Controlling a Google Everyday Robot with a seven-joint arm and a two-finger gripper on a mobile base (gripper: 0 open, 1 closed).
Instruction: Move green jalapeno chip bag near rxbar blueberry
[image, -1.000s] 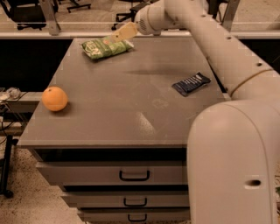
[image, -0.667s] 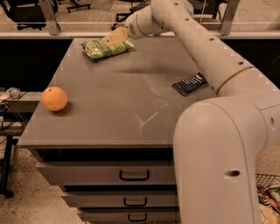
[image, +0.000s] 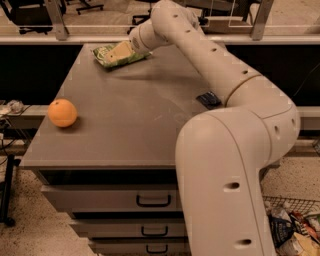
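The green jalapeno chip bag (image: 102, 53) lies at the far left corner of the grey table (image: 130, 117). My gripper (image: 119, 51) is right over the bag's middle and still a little above it, at the end of my arm reaching across the table. The rxbar blueberry (image: 208, 99), a small dark blue bar, lies near the table's right edge and is partly hidden behind my arm.
An orange fruit (image: 62, 112) sits near the table's left edge. Drawers with dark handles (image: 153, 201) are below the tabletop. A basket of packaged items (image: 295, 231) stands on the floor at the lower right. A railing runs behind the table.
My gripper has moved left and down from beside the bag's right end to over the bag's middle. The bag, the bar and the orange stay in place.
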